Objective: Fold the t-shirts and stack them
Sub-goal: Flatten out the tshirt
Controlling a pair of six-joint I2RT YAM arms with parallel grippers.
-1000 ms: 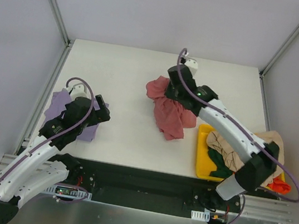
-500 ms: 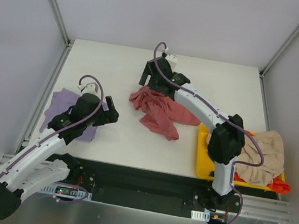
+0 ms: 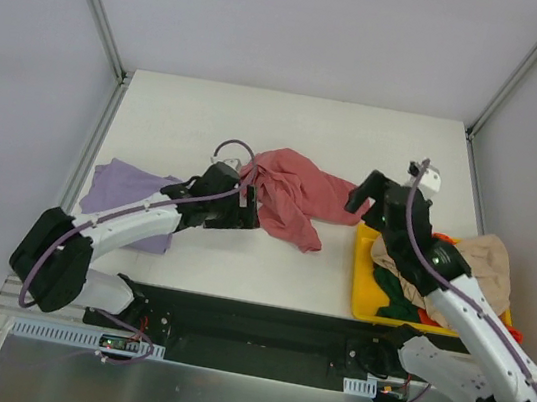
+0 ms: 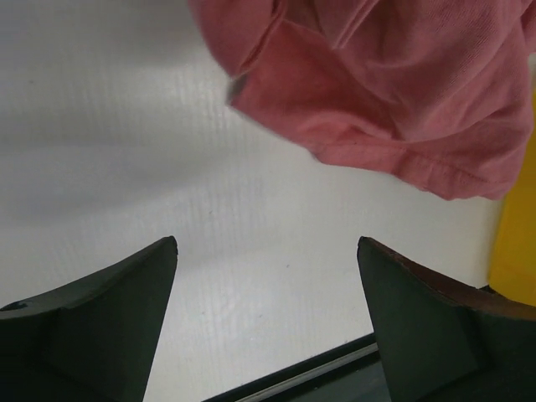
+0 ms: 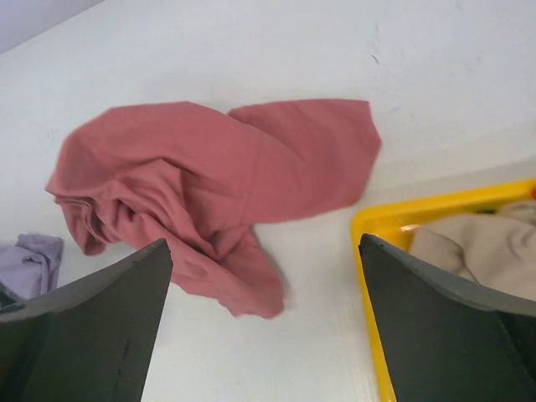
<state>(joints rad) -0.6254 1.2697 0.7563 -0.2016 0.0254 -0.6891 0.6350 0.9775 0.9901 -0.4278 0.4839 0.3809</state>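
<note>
A dusty pink-red t-shirt lies crumpled on the white table in the middle. My left gripper is at its left edge, open and empty; in the left wrist view the shirt lies beyond the open gripper, apart from it. Off the shirt's right end, my right gripper stands open and holds nothing; its own view shows the shirt ahead of the gripper. A lavender t-shirt lies flat at the left. Beige, green and orange-red t-shirts fill the bin.
The yellow plastic bin stands at the table's right front, its corner close under my right gripper. Grey walls and metal frame posts enclose the table. A black rail runs along the near edge.
My right gripper opened, let go of the pink-red shirt and drew back right toward the bin. The shirt dropped onto the table. My left arm swung right from the lavender shirt to the pink-red one.
</note>
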